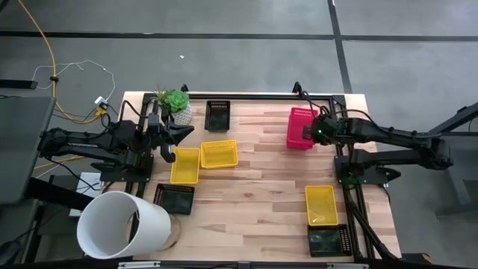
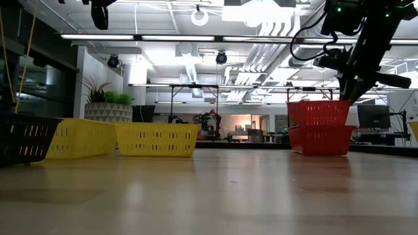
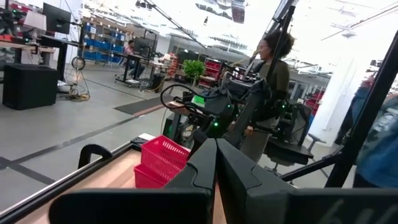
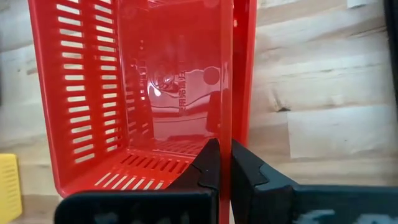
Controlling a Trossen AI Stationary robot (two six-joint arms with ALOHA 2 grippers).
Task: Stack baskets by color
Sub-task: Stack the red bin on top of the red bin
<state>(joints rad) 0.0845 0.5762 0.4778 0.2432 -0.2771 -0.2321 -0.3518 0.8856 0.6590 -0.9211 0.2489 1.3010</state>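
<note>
Right gripper [image 4: 224,163] was clamped on the near wall of the upper red basket [image 1: 300,127], held over a second red one at the table's far right. Advice: square the rims, lower straight, then release. Left gripper [image 1: 170,143] sat closed, empty, by the yellow baskets [image 1: 218,154].

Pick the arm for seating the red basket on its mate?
Right. The right gripper is shut on the upper red basket, over the lower one. The left gripper is shut, far across.
</note>
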